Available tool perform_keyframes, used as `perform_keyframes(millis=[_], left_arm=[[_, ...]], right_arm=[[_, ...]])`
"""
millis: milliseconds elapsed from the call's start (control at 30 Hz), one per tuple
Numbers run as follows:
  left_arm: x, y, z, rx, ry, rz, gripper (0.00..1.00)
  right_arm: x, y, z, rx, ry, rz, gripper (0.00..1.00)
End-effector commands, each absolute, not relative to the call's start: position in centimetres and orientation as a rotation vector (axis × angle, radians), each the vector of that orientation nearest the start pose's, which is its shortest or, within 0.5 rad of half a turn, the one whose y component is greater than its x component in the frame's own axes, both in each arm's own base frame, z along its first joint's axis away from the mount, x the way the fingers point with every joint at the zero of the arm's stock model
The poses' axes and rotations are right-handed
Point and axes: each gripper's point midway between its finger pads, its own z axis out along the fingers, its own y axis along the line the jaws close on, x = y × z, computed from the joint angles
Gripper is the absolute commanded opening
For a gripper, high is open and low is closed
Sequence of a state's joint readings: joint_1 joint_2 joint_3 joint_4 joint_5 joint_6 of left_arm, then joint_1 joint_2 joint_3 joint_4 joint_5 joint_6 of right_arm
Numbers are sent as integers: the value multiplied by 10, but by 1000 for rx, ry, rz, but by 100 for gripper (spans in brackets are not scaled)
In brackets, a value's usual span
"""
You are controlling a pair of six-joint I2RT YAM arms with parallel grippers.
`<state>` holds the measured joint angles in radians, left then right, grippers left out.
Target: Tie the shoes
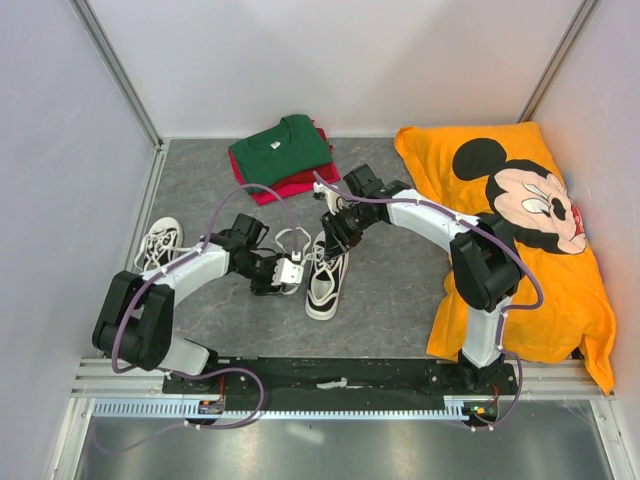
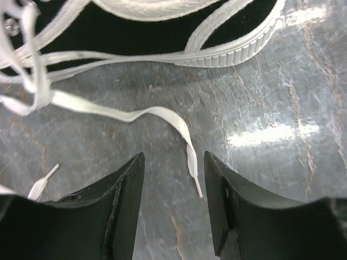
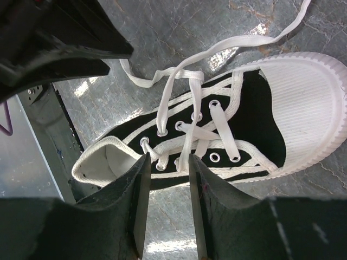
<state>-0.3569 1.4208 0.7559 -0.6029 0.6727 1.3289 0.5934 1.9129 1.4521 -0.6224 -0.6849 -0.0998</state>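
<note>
Now the left pincer (image 2: 173, 162) stands with its jaws apart, low over the worktop (image 2: 271, 108) just beside the sole of the middle shoe (image 3: 260, 124), and a loose lace end (image 2: 191, 157) lies flat between them, unclamped; the right pincer (image 3: 169, 160) hangs over that shoe's eyelets, jaws parted by a narrow gap, with one strand running down into the gap, though I see no pinch on it; the laces (image 3: 184, 76) are crossed once above the tongue and otherwise untied. I judge the lace light, limp and flat, likely to slip from smooth pads, so it is best taken a little back from its stiffer tip; the shoe itself looks light enough to slide on the glossy worktop if tugged, so the pulls should oppose each other. Counting: two pincers; two shoes, the middle one between the arms and the second shoe (image 1: 160, 243) well apart to its left, laces loose; two folded shirts beyond it, one green shirt (image 1: 280, 148) atop one red shirt (image 1: 290, 187); one orange cloth (image 1: 520, 290) to its right.
</note>
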Motion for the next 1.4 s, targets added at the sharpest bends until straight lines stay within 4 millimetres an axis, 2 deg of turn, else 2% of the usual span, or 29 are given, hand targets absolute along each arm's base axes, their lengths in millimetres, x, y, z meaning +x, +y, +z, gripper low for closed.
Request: perform_keyframes(millis=[0,333,533,633,667,733,767,800,1033,1167,1300,1367], left_arm=[[239,-173,32,2014,1521,-514,55],[229,-182,16,2092,1511,-529,55],[231,-179,6,2116,1534,-510,46],[233,-179,6,2104,1556,-510,28],[233,-179,7,2096,1563,-510,14],[234,-183,16,2054,1579,-524,2],[234,-184,20,2031,1591,-537,2],[235,-187,27,2004,1595,-546,2],[234,-206,97,1708,1628,-720,2],[238,-219,139,1606,1572,-764,2],[245,-237,171,1483,1563,-871,2],[252,-243,180,1442,1564,-890,2]], right_arm=[[292,333,110,-1125,2365,1114,42],[302,338,104,-1129,2372,1102,43],[303,334,95,-1152,2393,1069,42],[300,333,96,-1160,2395,1078,29],[300,333,97,-1161,2394,1085,21],[297,334,104,-1170,2371,1107,13],[295,334,106,-1173,2365,1112,2],[295,335,110,-1174,2356,1116,0],[300,332,135,-1129,2299,1115,0],[296,329,136,-1131,2300,1128,0],[294,326,138,-1117,2299,1153,0],[291,325,139,-1110,2302,1182,0]])
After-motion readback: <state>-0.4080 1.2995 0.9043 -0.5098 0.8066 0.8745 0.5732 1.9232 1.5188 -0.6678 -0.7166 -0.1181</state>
